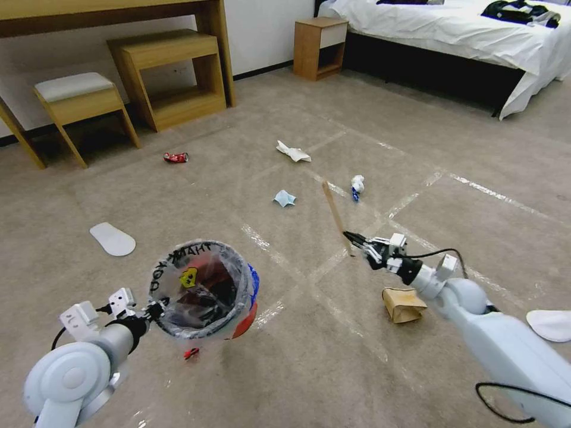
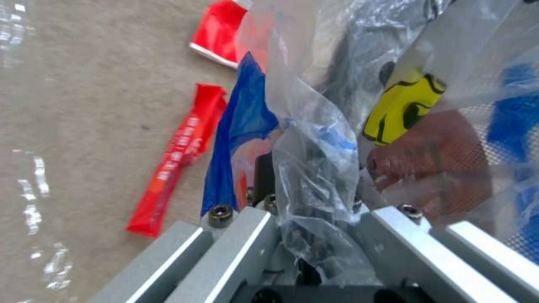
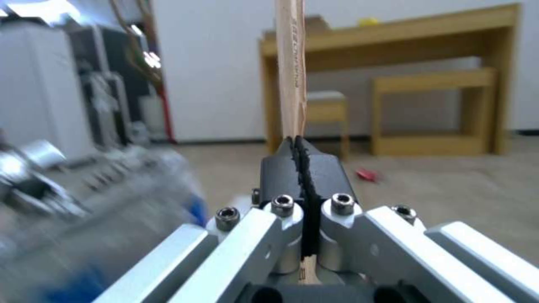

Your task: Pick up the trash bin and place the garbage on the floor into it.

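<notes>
My left gripper [image 1: 156,310] is shut on the near rim of the trash bin [image 1: 205,291], a red bucket with a blue rim and a clear "THANK YOU" bag, held above the floor [image 1: 333,356]. In the left wrist view the blue rim [image 2: 238,139] and bag plastic sit between the jaws. A red wrapper [image 1: 191,353] [image 2: 174,160] lies on the carpet under the bin. My right gripper [image 1: 355,239] [image 3: 294,143] is shut on a thin wooden stick [image 1: 336,214] [image 3: 292,67], raised right of the bin. A brown paper bag [image 1: 403,304] lies below that arm.
Farther out lie a pale blue mask [image 1: 284,198], a white-blue wad [image 1: 357,184], white crumpled paper [image 1: 292,152] and a crushed red can [image 1: 176,157]. White slippers [image 1: 112,239] [image 1: 550,325] lie at either side. Desk, stools [image 1: 80,98], nightstand and bed [image 1: 464,35] line the far wall.
</notes>
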You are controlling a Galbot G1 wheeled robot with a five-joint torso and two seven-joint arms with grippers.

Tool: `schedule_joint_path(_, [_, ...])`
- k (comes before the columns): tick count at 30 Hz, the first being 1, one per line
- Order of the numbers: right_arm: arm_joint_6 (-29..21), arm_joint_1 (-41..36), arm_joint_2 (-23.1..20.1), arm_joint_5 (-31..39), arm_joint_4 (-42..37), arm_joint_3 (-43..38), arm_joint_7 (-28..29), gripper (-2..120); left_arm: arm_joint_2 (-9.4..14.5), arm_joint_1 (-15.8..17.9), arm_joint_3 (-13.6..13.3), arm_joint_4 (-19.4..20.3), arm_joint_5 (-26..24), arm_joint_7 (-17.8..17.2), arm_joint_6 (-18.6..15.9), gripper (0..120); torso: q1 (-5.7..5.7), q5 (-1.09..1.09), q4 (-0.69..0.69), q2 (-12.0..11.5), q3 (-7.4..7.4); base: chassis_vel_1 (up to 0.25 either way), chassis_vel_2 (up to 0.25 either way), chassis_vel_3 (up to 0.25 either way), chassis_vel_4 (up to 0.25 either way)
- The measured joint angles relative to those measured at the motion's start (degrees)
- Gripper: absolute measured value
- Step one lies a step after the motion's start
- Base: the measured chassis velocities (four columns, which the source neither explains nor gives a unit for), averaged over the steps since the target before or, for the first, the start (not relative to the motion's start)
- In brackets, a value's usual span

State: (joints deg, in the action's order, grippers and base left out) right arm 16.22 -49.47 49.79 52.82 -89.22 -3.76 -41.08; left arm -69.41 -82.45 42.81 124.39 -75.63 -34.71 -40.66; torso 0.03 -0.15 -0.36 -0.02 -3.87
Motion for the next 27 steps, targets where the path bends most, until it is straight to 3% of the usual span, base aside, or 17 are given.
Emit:
schedule_joint_path(7, [-1.25, 1.94, 5.93, -1.20, -5.01, 7.99, 3.20, 0, 0.92, 1.09, -1.48, -1.17, 0.15, 1.53, 0.04, 1, 0.00, 0.01, -0.01, 0.00, 0.00, 0.000, 0.000, 0.000, 0.000])
schedule_joint_path(17, [-1.09, 8.79, 18.71, -4.39, -0.24, 22.02, 4.20, 0, -1.11, -0.36, -0.50, -0.40, 0.52, 0.90, -0.13, 1, 0.00, 0.00, 0.02, 0.00, -0.01, 0.000, 0.000, 0.000, 0.000])
schedule_joint_path(27, [-1.00, 9.90, 18.54, -4.23, 0.25, 21.17, 3.74, 0, -1.64, -0.97, -0.40, -1.29, 1.94, 0.89, -0.37, 1, 0.00, 0.01, 0.00, 0.00, -0.01, 0.000, 0.000, 0.000, 0.000])
